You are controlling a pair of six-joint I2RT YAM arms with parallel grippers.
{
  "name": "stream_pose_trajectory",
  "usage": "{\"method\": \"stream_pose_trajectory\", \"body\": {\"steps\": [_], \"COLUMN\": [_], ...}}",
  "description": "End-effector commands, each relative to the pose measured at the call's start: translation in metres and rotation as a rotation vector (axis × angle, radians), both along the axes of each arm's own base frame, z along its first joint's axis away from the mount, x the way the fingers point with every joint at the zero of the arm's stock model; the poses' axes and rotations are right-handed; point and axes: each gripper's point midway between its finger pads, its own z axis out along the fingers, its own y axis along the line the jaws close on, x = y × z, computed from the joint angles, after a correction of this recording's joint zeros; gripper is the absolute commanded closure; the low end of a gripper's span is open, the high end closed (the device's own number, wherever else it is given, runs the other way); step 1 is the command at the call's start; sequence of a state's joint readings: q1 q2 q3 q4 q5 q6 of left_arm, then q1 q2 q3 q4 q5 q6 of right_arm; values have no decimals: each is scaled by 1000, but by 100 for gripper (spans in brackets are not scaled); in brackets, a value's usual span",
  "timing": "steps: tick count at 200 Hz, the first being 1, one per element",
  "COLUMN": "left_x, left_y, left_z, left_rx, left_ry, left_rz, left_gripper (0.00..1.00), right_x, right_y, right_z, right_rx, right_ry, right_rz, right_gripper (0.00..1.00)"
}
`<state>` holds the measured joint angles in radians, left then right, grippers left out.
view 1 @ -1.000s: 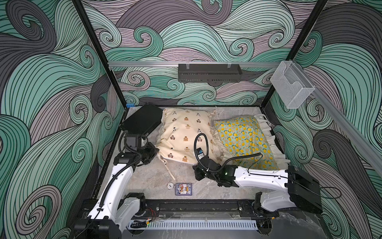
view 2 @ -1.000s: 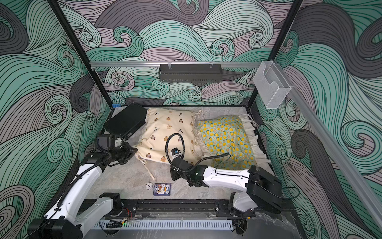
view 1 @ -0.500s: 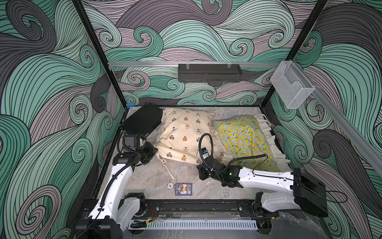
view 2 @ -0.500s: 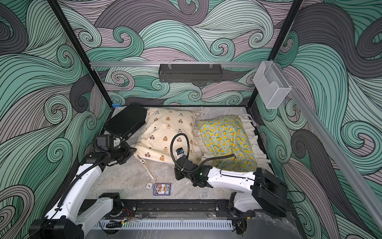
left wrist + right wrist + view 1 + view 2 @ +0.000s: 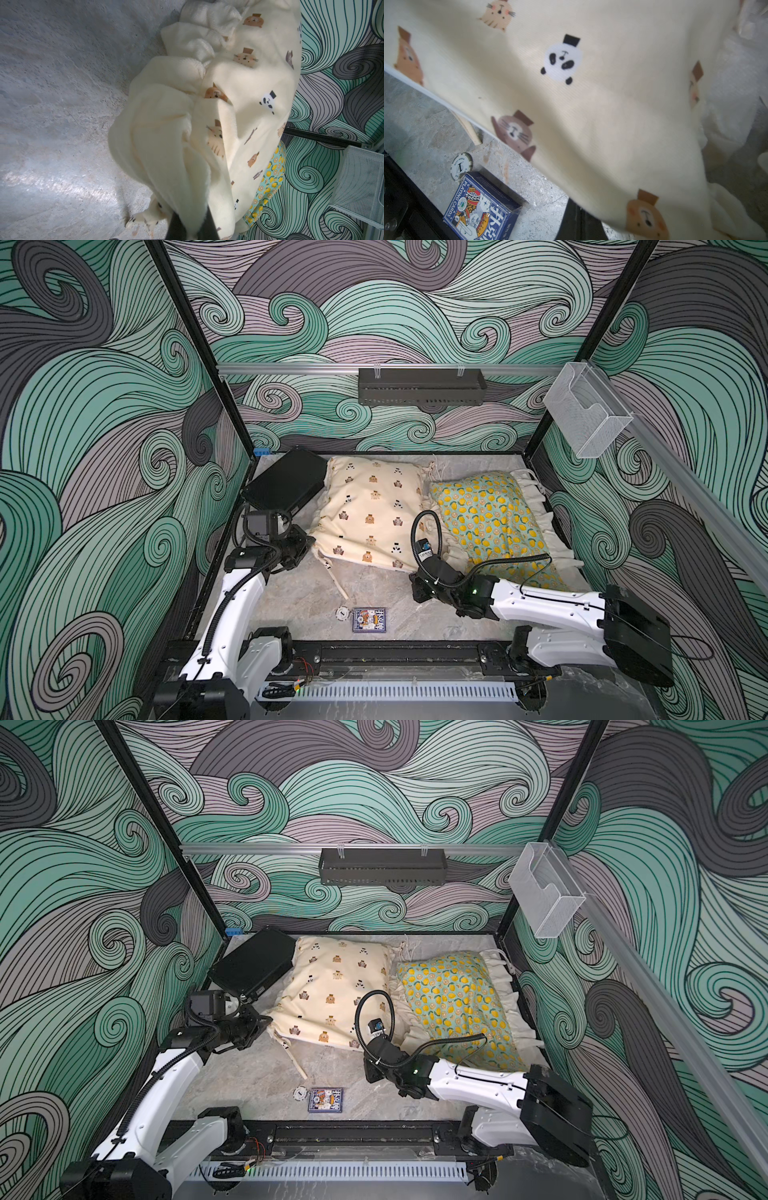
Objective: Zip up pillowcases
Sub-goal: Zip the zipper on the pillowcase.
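Cream pillowcase point(image 5: 370, 510) lying on the table point(image 5: 374, 593): we are holding its near edge, running crosswise, with the left gripper point(image 5: 305, 541) pinching the left corner and the right gripper point(image 5: 415, 588) clamping the right end.

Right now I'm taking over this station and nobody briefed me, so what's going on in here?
Both arms are working on the cream animal-print pillowcase. The left gripper is shut on its ruffled near corner, and the right gripper is shut on the other end of the near edge. The fabric hides whether it has the zipper pull. The lemon pillowcase lies untouched beside it. A black case, card deck and poker chip sit idle on the table.
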<state>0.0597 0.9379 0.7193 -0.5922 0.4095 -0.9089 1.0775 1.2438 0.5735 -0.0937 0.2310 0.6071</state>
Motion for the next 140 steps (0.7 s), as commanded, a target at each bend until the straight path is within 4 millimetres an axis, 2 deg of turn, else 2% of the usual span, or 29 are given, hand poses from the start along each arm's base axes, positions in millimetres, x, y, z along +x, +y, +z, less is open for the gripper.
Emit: {"method": "stream_pose_trajectory", "body": {"steps": [1,76,140], "left_x": [7,9,11], "left_y": [8,11,11], "left_z": [21,23,27], "left_rx": [24,18,-6], "left_ry": [-62,-68,-79], "left_rz": [19,24,36], "left_gripper": [100,100,100], "right_x": [2,3,7], "right_y": [-20,-39,-46], "right_z": [-7,-17,-14], "right_rx": [-57,-130,-109], "right_ry": [-1,6,11], "right_rz": [-55,-106,-147], "right_gripper": [96,97,96]}}
